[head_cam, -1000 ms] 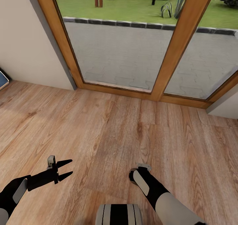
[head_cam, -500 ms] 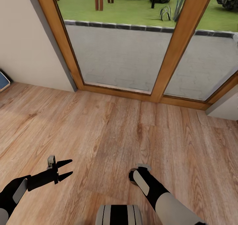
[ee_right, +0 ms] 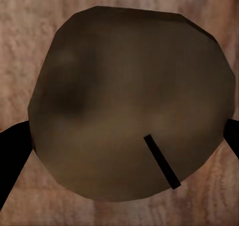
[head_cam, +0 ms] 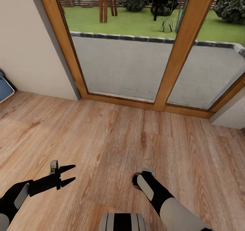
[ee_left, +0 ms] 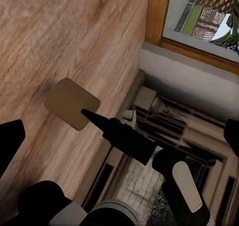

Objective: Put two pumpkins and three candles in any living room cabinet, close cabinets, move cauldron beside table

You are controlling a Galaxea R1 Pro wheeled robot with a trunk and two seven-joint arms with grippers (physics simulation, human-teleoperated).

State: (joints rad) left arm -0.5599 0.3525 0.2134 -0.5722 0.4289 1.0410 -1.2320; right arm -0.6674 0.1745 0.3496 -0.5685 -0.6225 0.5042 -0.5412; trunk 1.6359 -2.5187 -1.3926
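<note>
- The candle (ee_right: 129, 101), a squat olive-brown stub with a short black wick, sits between the two dark fingertips of the right hand (ee_right: 119, 143). One tip meets each side of it, so the hand is closed on it.
- In the head view the right hand (head_cam: 141, 176) points straight down over the plank floor (head_cam: 112, 139), low and close to the robot's base (head_cam: 122, 222). The candle itself cannot be made out there.
- The left hand (head_cam: 68, 175) hangs to the left of the base with its two pointed fingers spread apart and nothing between them. It is well apart from the right hand.
- Light wood planks lie bare around both hands and run unbroken ahead to the threshold.
- The far edge of the floor meets a glazed door in a wooden frame (head_cam: 170, 71). One slanted post divides the panes, and a sill runs along the bottom.
- A pale wall (head_cam: 23, 47) bounds the floor left of the door. A blue, pale-edged object (head_cam: 5, 88) shows at the wall's foot by the picture's left edge, too cut off to name.
- Another pale wall corner (head_cam: 231, 115) closes in on the right, beside the frame.
- Through the glass lie a grey paved patio (head_cam: 126, 64), a dark kerb and then a lawn (head_cam: 136, 22) with shrubs.
</note>
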